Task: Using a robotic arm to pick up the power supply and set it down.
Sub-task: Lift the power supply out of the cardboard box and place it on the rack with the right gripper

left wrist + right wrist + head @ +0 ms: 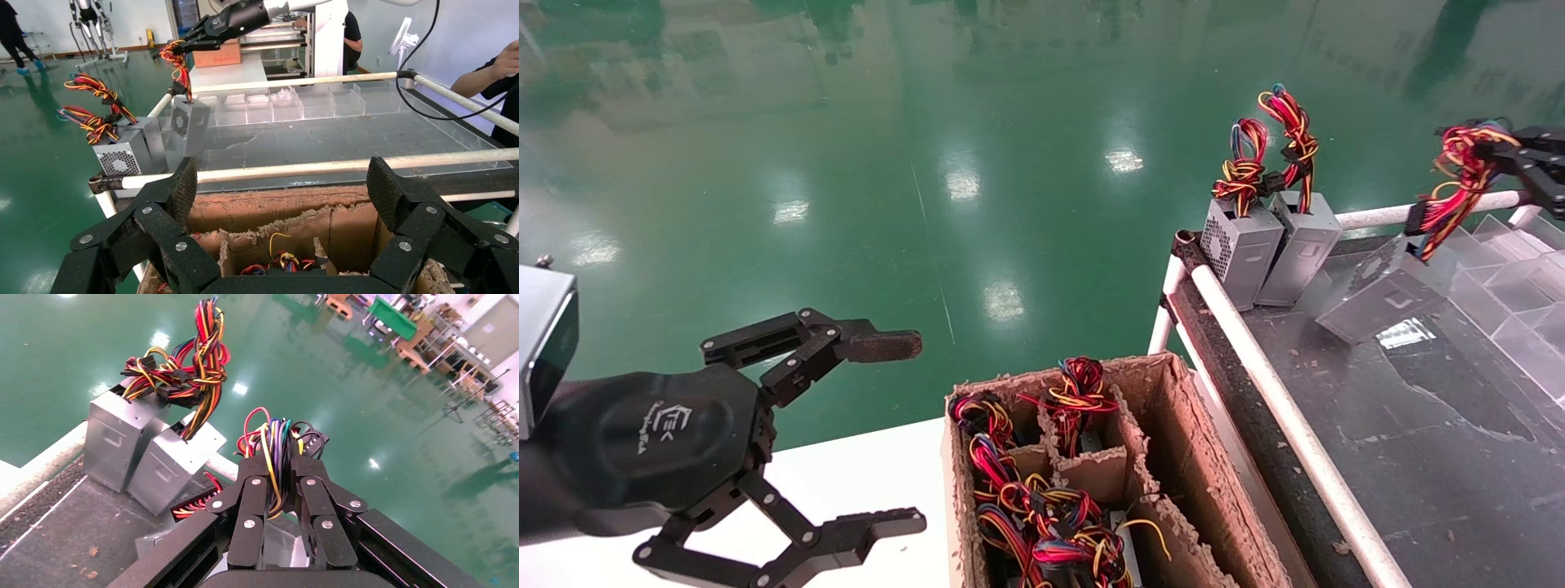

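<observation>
My right gripper (1512, 155) (274, 468) is shut on the red-yellow-blue wire bundle (1459, 175) (272, 438) of a grey power supply (1377, 298) (186, 125). The box hangs tilted at the dark table's far edge; whether its lower corner touches the surface I cannot tell. Beside it stand two more power supplies (1267, 245) (144, 453), upright against the table's corner. My left gripper (910, 433) (283, 187) is open and holds nothing, parked low at the left beside the cardboard box.
The torn cardboard box (1164, 457) with dividers holds several wired power supplies (1042, 506). A white pipe rail (1279, 400) edges the dark table (1418, 425). Clear plastic trays (1516, 278) line its right side. A person (502, 73) stands beyond the table.
</observation>
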Controlling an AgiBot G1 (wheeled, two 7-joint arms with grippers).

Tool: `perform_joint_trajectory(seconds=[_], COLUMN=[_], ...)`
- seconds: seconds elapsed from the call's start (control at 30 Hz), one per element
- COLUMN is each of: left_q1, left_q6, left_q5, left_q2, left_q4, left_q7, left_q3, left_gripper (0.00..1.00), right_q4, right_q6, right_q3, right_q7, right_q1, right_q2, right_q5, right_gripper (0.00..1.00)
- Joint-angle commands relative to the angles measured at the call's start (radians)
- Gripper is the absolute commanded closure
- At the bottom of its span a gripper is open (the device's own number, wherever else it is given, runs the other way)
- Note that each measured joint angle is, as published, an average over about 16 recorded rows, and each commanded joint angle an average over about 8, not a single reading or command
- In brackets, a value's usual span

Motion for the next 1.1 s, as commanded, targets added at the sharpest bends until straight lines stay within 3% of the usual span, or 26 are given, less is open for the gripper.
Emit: perform_joint_trajectory(seconds=[0.03, 0.5, 1.1], left_q1=[0.0, 0.0, 0.0], left_q6=[0.0, 0.0, 0.0], left_q5=[0.0, 0.0, -0.001], left_q2=[0.0, 0.0, 0.0], left_q4=[0.0, 0.0, 0.0], left_q7=[0.0, 0.0, 0.0], left_q3=[0.0, 0.0, 0.001], left_gripper=[0.0, 0.0, 0.0], right_q4=[-0.032, -0.152, -0.183], right_q6=[0.002, 0.194, 0.236], right_q3=[-0.007, -0.027, -0.04], right_q7=[-0.012, -0.08, -0.113], right_q1=[0.02, 0.074, 0.102], right_q2=[-0.017, -0.126, -0.214], right_q5=[-0.01, -0.049, -0.069], right_gripper=[1.0, 1.0, 1.0])
